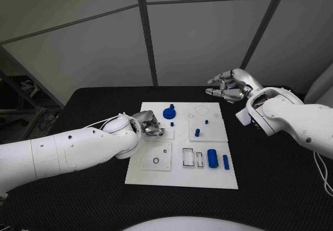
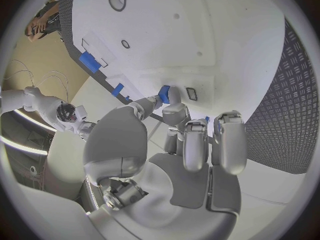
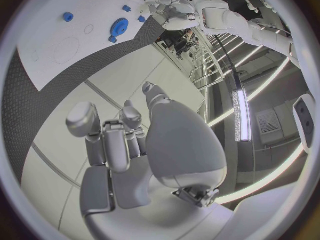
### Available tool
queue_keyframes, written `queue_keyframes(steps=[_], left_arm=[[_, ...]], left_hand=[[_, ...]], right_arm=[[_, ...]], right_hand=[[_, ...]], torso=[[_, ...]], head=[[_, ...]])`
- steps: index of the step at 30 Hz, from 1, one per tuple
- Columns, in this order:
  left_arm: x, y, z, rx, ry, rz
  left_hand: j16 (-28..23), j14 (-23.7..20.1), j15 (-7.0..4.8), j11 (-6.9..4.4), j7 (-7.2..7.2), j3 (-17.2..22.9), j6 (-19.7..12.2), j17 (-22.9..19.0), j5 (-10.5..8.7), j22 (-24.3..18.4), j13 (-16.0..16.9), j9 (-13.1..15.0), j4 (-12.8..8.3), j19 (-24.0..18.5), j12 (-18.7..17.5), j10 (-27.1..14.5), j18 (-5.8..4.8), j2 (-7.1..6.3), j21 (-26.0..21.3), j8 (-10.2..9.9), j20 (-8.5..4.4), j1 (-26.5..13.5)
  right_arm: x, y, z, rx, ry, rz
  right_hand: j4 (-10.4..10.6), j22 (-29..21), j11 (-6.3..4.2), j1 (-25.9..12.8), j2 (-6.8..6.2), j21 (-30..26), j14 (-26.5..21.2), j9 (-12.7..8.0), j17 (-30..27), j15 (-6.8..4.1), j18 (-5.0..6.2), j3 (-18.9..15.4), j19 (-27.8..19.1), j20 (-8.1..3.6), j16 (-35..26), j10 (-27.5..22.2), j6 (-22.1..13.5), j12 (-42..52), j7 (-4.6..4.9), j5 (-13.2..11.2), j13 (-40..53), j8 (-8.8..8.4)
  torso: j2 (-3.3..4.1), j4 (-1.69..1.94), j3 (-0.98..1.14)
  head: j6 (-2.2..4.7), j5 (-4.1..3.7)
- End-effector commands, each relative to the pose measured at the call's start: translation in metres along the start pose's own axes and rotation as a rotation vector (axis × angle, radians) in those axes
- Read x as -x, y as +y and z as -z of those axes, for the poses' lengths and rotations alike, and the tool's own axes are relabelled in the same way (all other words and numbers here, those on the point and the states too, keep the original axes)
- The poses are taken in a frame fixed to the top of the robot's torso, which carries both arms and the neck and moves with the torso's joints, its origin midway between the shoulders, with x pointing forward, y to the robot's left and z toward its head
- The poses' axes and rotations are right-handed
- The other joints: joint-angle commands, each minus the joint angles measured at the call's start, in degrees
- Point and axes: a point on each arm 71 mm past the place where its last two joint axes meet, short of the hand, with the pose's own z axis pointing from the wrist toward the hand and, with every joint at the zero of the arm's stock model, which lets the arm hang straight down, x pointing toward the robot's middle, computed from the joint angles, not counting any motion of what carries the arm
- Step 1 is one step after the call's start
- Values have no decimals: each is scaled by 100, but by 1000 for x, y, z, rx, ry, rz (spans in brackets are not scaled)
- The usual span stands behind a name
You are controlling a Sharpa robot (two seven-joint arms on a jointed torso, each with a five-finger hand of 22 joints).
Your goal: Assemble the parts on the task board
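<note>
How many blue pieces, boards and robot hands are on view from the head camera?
Blue pieces: 7
Board: 1
Hands: 2, the left hand and the right hand
Total: 10

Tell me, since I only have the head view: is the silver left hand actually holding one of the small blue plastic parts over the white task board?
Observer: Yes. The left wrist view shows the left hand pinching a small blue part between thumb and a finger, close above the white task board.
Operator: Is anything hidden in the right palm?
Observer: No. In the right wrist view the right hand holds nothing, with its fingers apart, away from the board.
</note>
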Motion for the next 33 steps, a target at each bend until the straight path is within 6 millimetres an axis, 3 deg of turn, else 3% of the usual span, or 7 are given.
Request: queue_keyframes(steps=[1, 9, 21, 33], left_arm=[[-4, 4, -1, 29, 29, -11], [-3, 6, -2, 38, 27, -11], [-2, 6, -2, 39, 19, -7], [0, 5, -1, 29, -7, 9]], left_hand=[[14, 606, -25, 11, 23, -96, 42, 1507, 33, 815, 10, -17, 36, 148, 38, 24, -167, -5, 34, -28, -40, -80], [14, 606, -26, 10, 19, -654, 124, 1507, 36, 851, 73, -85, 313, 169, 97, 49, -175, 77, 54, -36, -45, -221], [14, 606, -24, 14, 23, -1005, 148, 1507, 50, 870, 103, -142, 555, 178, 121, 53, -178, 186, 58, -57, -44, -263], [14, 606, -23, 16, 23, -1608, 194, 1507, 72, 900, 129, -216, 1113, 193, 139, 61, -183, 271, 65, -71, -41, -421]], right_arm=[[0, 2, 0, 11, 2, 3], [1, 2, 0, 10, 2, 3], [1, 1, 0, 9, 2, 4], [1, 1, 0, 9, 4, 5]], right_hand=[[38, -9, -24, -41, -5, -25, 364, -7, 595, -41, 120, -1, -25, -8, -39, 5, 43, -16, 2, 39, -7, 34], [39, -27, -24, -41, -6, -36, 360, -7, 579, -41, 123, -1, -37, -8, -48, 2, 43, -18, 2, 41, -11, 34], [40, -37, -25, -42, -6, -42, 356, -7, 564, -42, 125, -2, -43, -8, -56, 0, 43, -19, 2, 42, -13, 35], [41, -47, -26, -38, -4, -49, 354, -8, 557, -43, 127, 0, -49, -9, -60, 0, 43, -19, 1, 54, -13, 38]], torso=[[-2, 0, -3], [0, -1, -2], [-3, 5, -7], [-2, 7, -8]], head=[[-4, 1], [-4, -4], [7, -18], [23, -23]])
